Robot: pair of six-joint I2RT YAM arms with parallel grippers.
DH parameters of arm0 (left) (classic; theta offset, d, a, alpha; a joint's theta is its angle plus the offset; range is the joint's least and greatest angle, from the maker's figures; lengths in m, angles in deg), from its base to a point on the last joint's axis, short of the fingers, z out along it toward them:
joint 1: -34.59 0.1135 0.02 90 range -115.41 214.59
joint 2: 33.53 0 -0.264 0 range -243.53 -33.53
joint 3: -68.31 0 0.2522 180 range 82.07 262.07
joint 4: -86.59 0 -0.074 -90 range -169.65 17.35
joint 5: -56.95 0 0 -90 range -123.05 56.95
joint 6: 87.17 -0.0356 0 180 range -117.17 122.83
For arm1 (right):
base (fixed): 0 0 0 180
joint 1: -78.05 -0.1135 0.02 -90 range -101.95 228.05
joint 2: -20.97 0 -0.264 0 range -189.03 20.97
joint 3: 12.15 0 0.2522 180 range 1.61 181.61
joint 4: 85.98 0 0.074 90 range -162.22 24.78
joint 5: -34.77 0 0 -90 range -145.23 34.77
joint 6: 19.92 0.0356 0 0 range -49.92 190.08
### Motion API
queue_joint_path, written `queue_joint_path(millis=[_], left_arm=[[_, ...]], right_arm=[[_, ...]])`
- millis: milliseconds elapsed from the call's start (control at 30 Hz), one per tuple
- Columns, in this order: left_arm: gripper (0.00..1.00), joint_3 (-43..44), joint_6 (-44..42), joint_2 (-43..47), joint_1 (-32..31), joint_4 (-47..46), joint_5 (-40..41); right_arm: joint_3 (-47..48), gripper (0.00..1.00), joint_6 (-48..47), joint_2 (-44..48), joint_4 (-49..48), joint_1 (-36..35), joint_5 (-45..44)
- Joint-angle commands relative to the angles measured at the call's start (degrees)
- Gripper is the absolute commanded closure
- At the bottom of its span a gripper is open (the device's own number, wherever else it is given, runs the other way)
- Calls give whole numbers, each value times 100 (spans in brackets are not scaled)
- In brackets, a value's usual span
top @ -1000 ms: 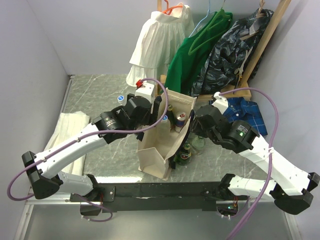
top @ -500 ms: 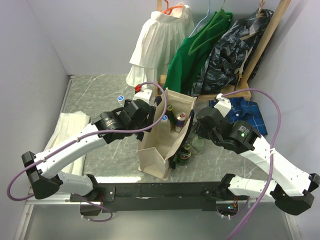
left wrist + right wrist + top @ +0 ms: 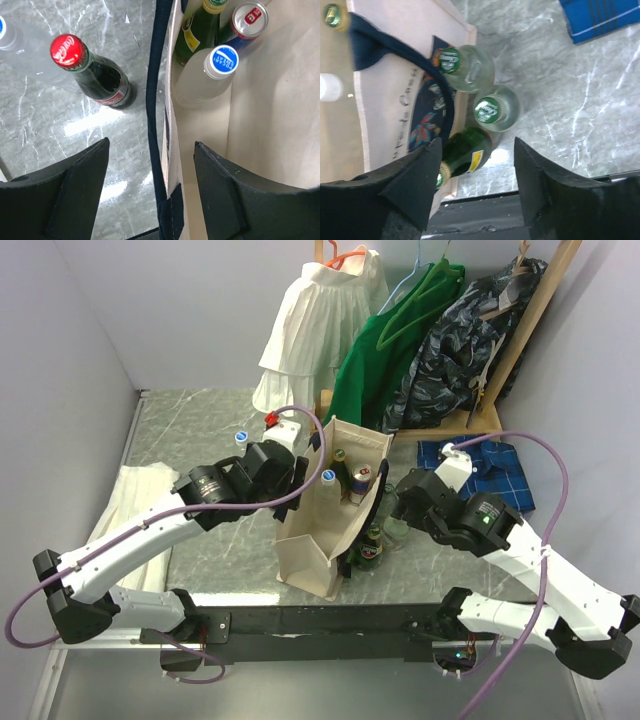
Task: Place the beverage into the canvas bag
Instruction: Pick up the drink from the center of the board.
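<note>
The cream canvas bag [image 3: 315, 550] stands upright mid-table with navy handles [image 3: 154, 100]. Inside it are a white bottle with a blue cap [image 3: 210, 75], a green bottle [image 3: 197, 30] and a red-topped can [image 3: 247, 20]. My left gripper [image 3: 151, 145] is open, its fingers straddling the bag's left wall and handle without pinching them. A cola bottle with a red cap [image 3: 100, 80] stands just outside that wall. My right gripper [image 3: 477, 145] is open above a dark green bottle [image 3: 467, 150] beside the bag's right side, holding nothing.
Two clear bottles with green caps [image 3: 470, 67] [image 3: 495, 107] stand by the bag's right wall. A clear bottle with a blue cap [image 3: 241, 438] is at the left, a white folded cloth [image 3: 135, 500] further left. A blue plaid shirt [image 3: 495, 465] lies right; clothes [image 3: 400, 340] hang behind.
My right gripper's jaws have spread wider and the right arm has drawn back a little from the bag's right edge. The left wrist has dipped slightly at the bag's left wall.
</note>
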State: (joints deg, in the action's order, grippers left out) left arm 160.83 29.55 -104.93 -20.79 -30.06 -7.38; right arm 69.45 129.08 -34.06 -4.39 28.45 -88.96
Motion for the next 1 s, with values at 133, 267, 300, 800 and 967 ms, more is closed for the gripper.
queue_joint_path(millis=[133, 267, 300, 800, 967], left_arm=[[26, -107, 140, 161, -9, -1, -177], [26, -124, 202, 196, -9, 8, -194], [26, -133, 219, 205, -17, 16, -177], [26, -238, 334, 284, -9, 16, -150], [26, -238, 325, 249, -9, 8, -98]], right_arm=[[-551, 30, -3, 194, -305, 223, -230], [-902, 30, -213, 194, -718, 381, -81], [-938, 30, -249, 185, -788, 477, -20], [-1132, 34, -882, -175, -1571, 970, 570], [-1219, 40, -847, -228, -1563, 961, 702]])
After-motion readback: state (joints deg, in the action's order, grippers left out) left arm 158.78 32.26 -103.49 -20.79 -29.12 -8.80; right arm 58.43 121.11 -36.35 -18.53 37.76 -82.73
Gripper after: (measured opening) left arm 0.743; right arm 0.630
